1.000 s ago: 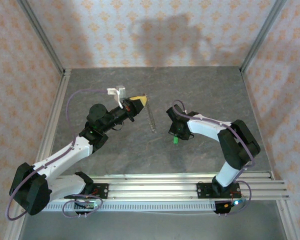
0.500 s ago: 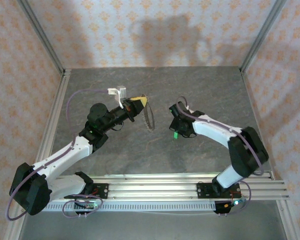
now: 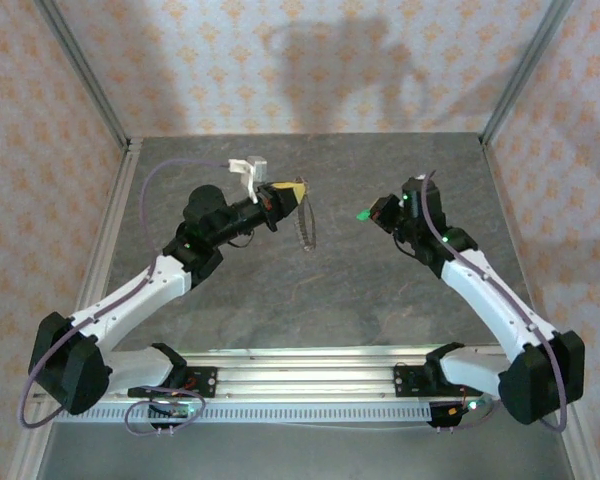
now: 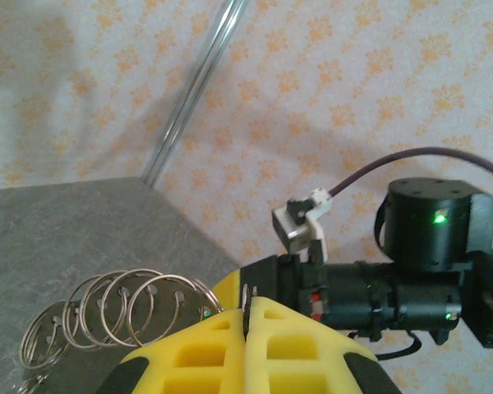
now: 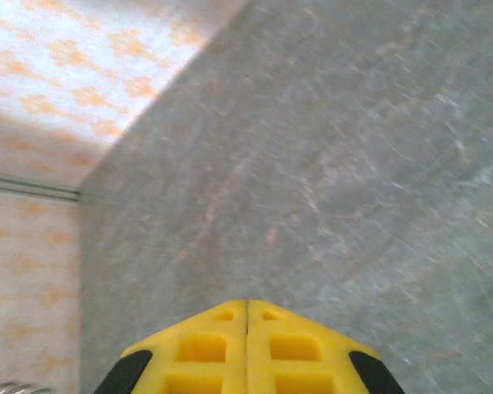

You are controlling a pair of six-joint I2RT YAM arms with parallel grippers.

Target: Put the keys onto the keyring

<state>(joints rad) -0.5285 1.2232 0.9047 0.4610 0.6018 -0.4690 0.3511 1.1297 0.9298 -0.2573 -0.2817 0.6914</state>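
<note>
Nearest the camera, a ribbed silver aluminium rail (image 3: 310,375) carries both arm bases at the table's front edge. From there the white-and-black left arm (image 3: 130,300) reaches up and inward, and the right arm (image 3: 490,300) reaches up from the other side.

The left gripper (image 3: 288,192), with yellow foam-padded fingers, is clamped tight on the large thin grey-brown metal keyring (image 3: 303,228). In the overhead view the ring hangs edge-on from the fingertips, just below and slightly to the right of them, above the table. The left wrist view shows the yellow pads pressed together with the wire caught in the seam between them. The ring's coils fan out to the left of the pads as several overlapping loops.

The right gripper (image 3: 378,211) is pressed closed as well; its wrist view shows the two yellow pads meeting with no gap. In the overhead view a tiny key (image 3: 363,214) with a bright green plastic head pokes out of its tip toward the left arm. The blade is too small to make out. The key sits to the right of the ring, and bare surface shows between them.

Beneath lies the grey stone-patterned table (image 3: 280,290). Pale wallpaper with orange motifs (image 3: 280,70) closes the far side.
</note>
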